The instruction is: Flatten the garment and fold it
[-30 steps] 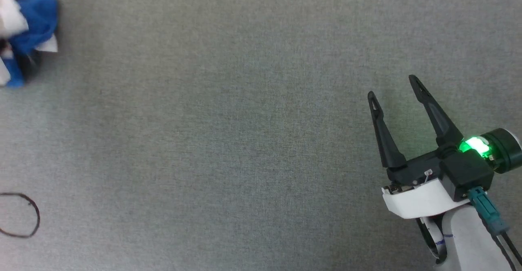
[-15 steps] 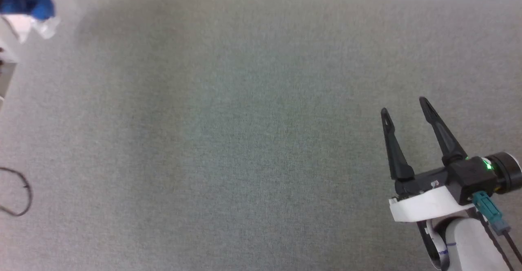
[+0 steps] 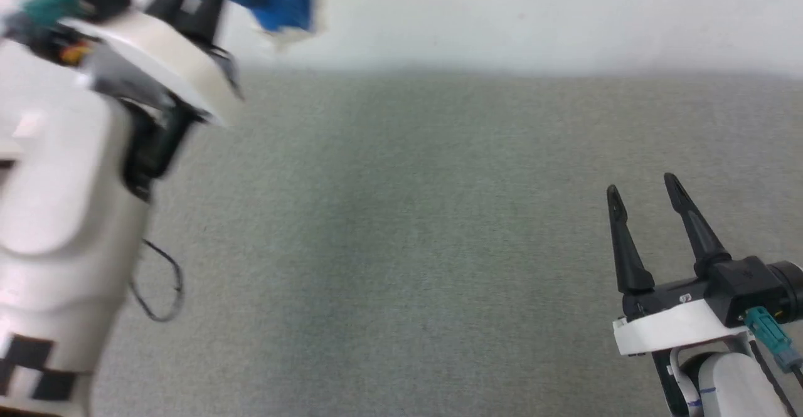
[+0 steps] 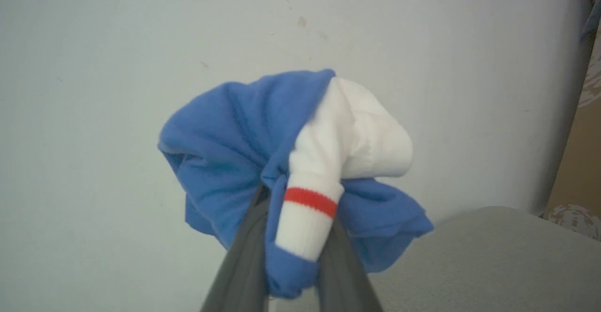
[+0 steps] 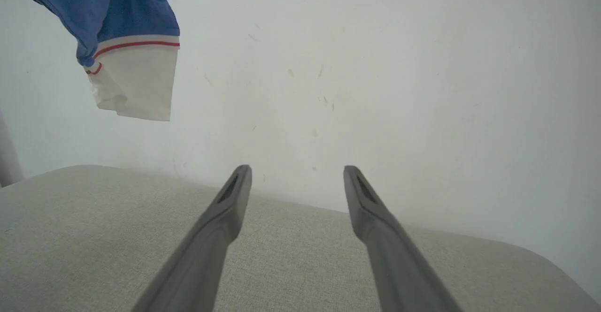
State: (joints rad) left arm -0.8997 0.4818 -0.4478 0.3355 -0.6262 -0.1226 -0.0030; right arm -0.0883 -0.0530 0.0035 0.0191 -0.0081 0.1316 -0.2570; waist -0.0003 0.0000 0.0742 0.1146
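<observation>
Holding the bunched shirt up off the table, left gripper clamped on it; right gripper gaping empty.

There is one garment, a bunched royal-blue jersey with white sleeves and red-and-white trim. There are two tools, the left tool and the right tool, each with two long dark fingers, four in all. There is one grey fabric-covered desk, one thin black loop of cable hanging over it, and one pale wall.
</observation>
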